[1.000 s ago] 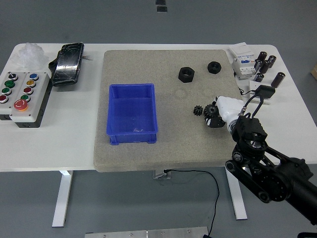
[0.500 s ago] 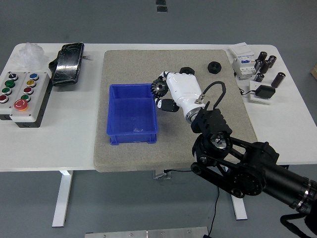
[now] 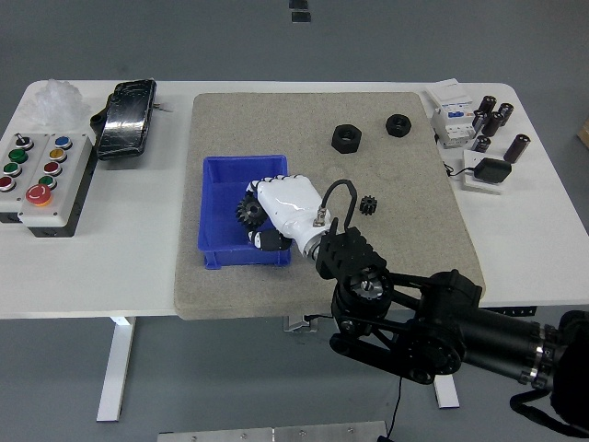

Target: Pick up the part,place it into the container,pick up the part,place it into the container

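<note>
Right robot hand now sits over the blue bin, fingers curled around a black gear. Half a second back it was just at the bin's far right corner with the gear, and a second back it was out at the right of the grey mat at one of two gears there. So the carry is done; the gear is held inside the bin's opening, near the middle of its width, not yet released. Cannot tell whether it touches the bin floor.

A second small gear lies alone on the mat to the right of the bin, well apart from it, likely the next pick. Two black nuts lie at the far side of the mat, untouched. Left arm not visible.

Judgement: first placement almost complete; opening the fingers should drop the gear in. Second part yet to be fetched.
</note>
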`<state>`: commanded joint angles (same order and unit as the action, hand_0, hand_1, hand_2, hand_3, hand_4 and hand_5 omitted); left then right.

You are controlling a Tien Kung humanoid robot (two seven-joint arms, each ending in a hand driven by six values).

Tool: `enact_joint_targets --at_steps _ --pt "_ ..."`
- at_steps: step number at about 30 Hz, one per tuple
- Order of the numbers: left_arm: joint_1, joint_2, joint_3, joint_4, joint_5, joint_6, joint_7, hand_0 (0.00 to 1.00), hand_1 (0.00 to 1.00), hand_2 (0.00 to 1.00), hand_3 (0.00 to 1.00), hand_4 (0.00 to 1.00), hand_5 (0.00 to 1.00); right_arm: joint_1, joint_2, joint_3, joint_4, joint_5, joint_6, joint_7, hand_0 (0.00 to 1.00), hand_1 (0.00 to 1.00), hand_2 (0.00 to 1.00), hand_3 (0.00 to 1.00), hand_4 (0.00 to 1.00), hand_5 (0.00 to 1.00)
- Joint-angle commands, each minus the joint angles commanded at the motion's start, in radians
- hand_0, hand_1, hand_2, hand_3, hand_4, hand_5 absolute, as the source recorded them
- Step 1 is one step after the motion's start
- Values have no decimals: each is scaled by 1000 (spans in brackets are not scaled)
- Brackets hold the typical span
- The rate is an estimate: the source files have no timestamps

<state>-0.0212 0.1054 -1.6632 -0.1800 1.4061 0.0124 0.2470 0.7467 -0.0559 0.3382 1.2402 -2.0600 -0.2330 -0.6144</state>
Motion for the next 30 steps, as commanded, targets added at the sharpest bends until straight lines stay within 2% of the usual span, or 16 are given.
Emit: enact_joint_targets --at_steps 2,3,8,9,11,14,15,17,18,20,21,26,27,30 --pt "0 0 -1 0 1 0 0 614 545 556 616 613 346 -3 -1 12 1 -9 9 -11 790 912 941 952 722 352" --pt "0 0 -1 0 1 0 0 614 544 556 616 613 346 -6 -2 20 1 -14 12 -15 808 925 951 967 809 373" --pt "0 0 0 0 0 -1 -1 614 544 556 616 613 346 -17 -10 68 1 -36 30 -31 808 925 951 967 809 373" --pt "0 0 0 0 1 -1 -1 614 544 556 616 614 346 -20 -11 77 1 -38 30 -31 814 928 957 980 838 387" --pt "-1 0 0 0 1 -1 -2 614 544 556 616 614 346 -29 -16 99 1 -44 23 -31 814 928 957 980 838 387" --pt "-1 0 0 0 2 -1 -4 614 544 556 616 614 346 -64 -26 160 8 -71 -24 -31 814 928 957 980 838 387" --pt "-1 -1 0 0 1 -1 -4 614 544 556 616 613 346 -77 -31 184 10 -80 -43 -31 696 829 890 923 838 394" --pt "1 -1 -1 0 2 -1 -4 614 544 556 616 613 346 -98 -40 232 9 -91 -66 -31 696 829 890 923 838 394" --pt "1 -2 -2 0 2 -1 -4 614 544 556 616 613 346 -107 -47 252 4 -92 -63 -31 696 829 890 923 838 394" --pt "3 -2 -3 0 4 -1 -3 614 544 556 616 613 346 -119 -59 294 -10 -87 -46 -31 696 829 890 923 838 394" --pt "3 -2 -4 0 5 -1 -3 614 544 556 616 613 347 -123 -63 310 -20 -81 -35 -31 548 762 855 900 828 387" --pt "2 -2 -4 0 6 -2 -5 614 544 556 616 613 347 -148 -64 333 -73 -38 13 -31 548 762 855 900 828 387" --pt "2 -2 -3 0 5 -2 -5 614 544 555 616 613 348 -151 -62 332 -81 -32 18 -31 445 707 831 881 826 389" --pt "1 -3 0 0 4 -3 -6 614 544 555 616 613 348 -155 -58 322 -111 -18 38 -31 445 707 831 881 826 389"
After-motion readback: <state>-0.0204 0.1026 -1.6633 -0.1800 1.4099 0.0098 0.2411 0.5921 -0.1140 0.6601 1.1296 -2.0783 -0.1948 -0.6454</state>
